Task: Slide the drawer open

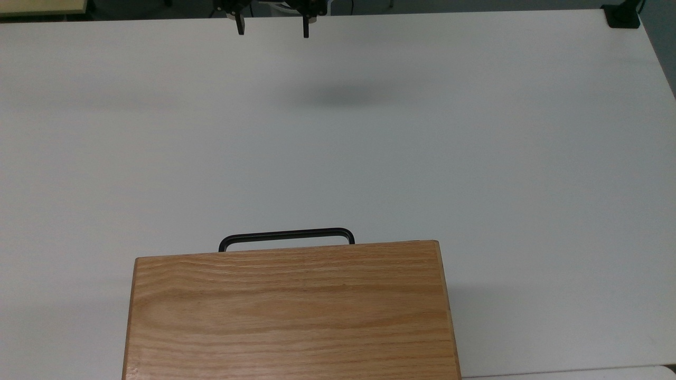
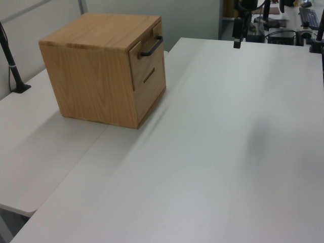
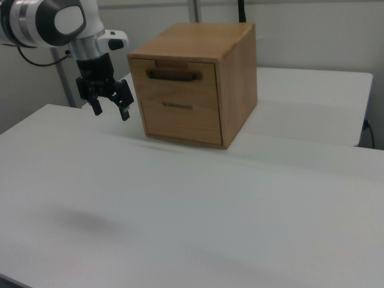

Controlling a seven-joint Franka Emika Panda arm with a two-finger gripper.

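In the right view the gripper (image 3: 110,110) is hanging above the white counter (image 3: 180,204) at the right view's left, jaws standing apart and holding nothing, its arm getting cut off by the frame edge. Wide bare counter is lying between it and the cabinet (image 3: 237,72) further right, where the drawer (image 3: 174,90) is sitting shut in the upper front with its black handle (image 3: 174,75) facing the gripper. In the top view the cabinet's top is hiding the drawer, leaving the handle (image 1: 286,236) poking out.
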